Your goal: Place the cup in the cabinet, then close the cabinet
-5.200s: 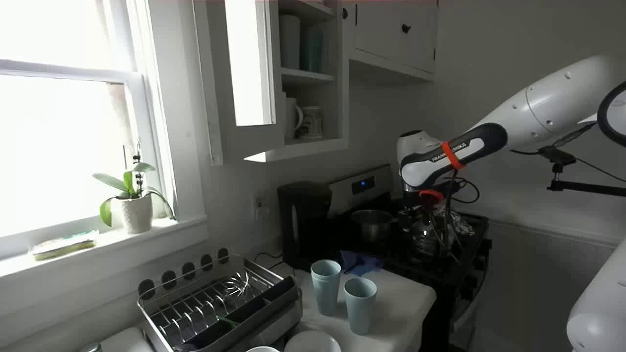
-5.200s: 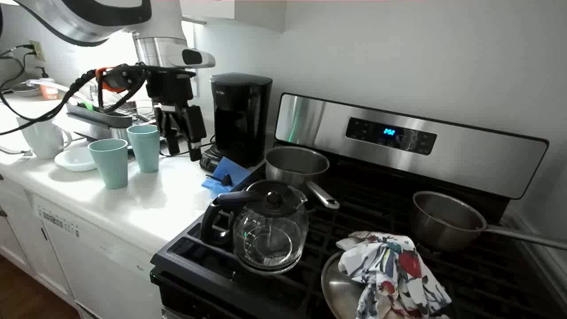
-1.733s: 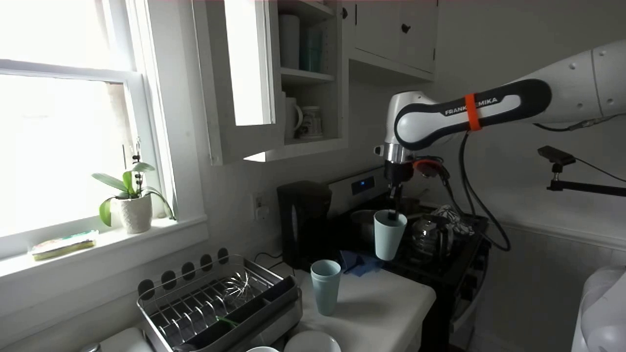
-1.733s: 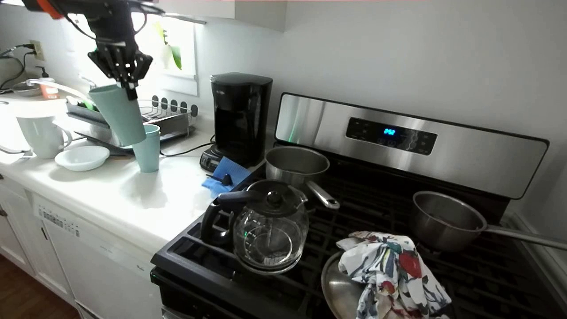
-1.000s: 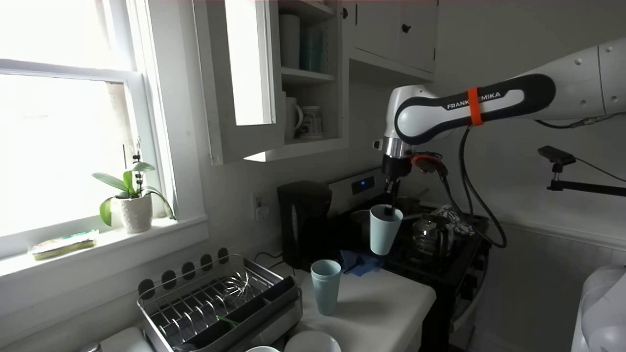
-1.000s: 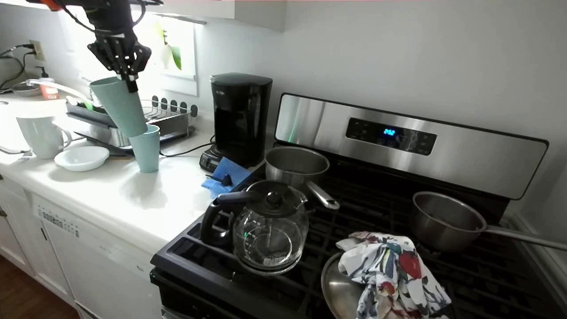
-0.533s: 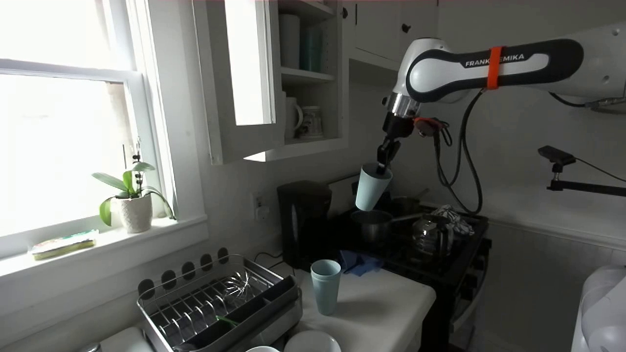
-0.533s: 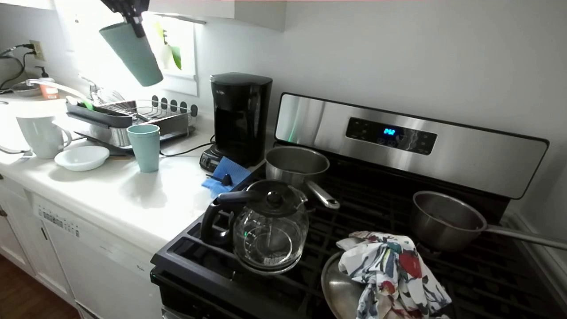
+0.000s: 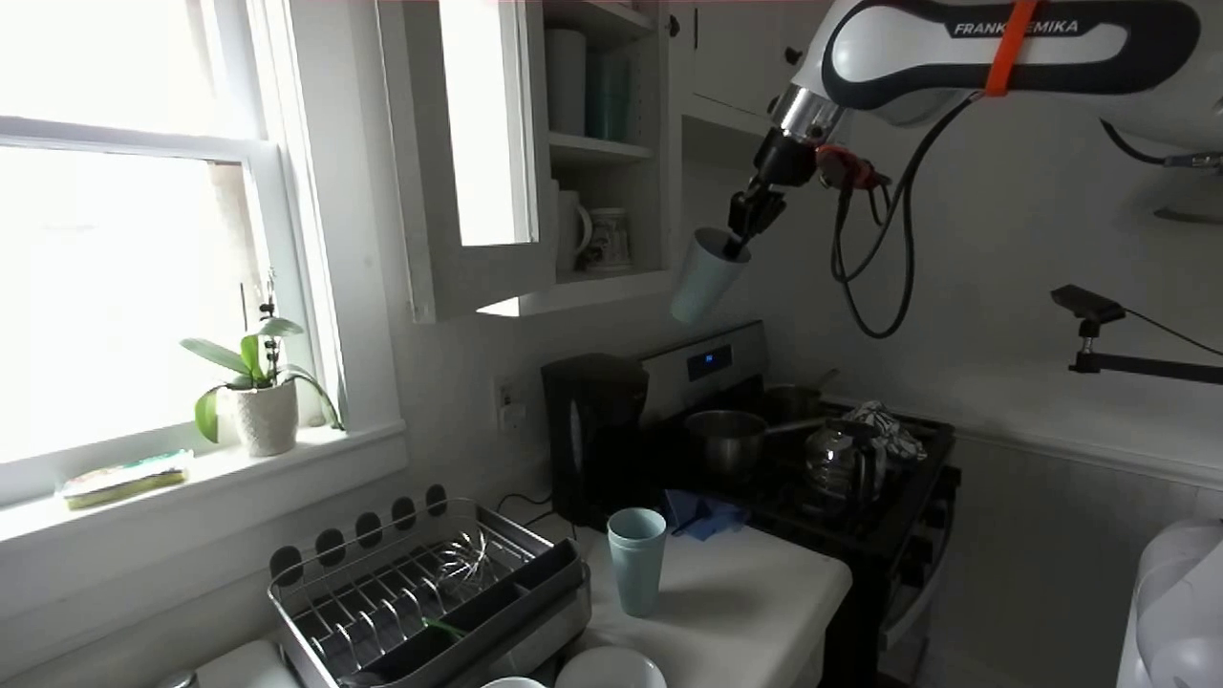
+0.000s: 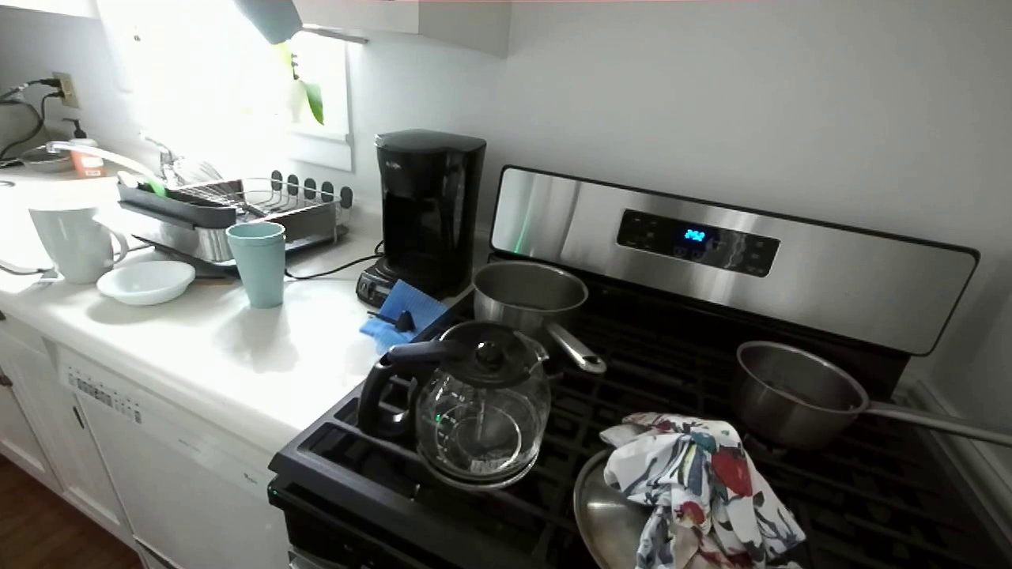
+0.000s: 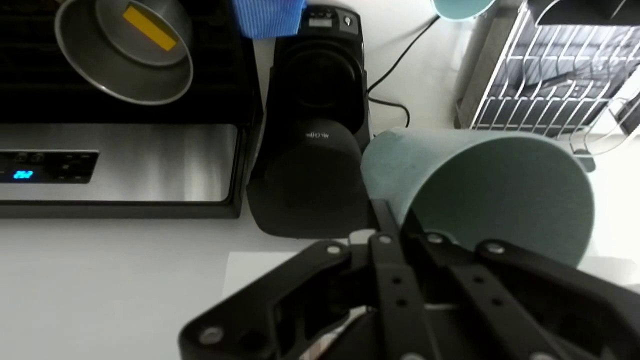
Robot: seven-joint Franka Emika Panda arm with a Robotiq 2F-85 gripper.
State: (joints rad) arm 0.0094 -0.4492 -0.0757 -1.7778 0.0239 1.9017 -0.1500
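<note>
Holds the cup (image 9: 705, 285) by its rim between clamped fingers (image 11: 384, 220) — slanting away below them, base-first and down toward the wall (image 10: 672, 95), outside the open cabinet (image 9: 673, 191) — so likely calls for lifting and righting before going in.

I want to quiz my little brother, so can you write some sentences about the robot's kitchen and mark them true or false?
1. The gripper holds a cup by its rim. True.
2. That cup is perfectly upright. False: it is tilted.
3. Another cup stands on the counter. True.
4. The glass door is shut. False: the glass door of the cabinet is open.
5. The coffee pot sits on the stove. True.
6. The potted plant sits on the stove. False: the potted plant sits on the windowsill.
</note>
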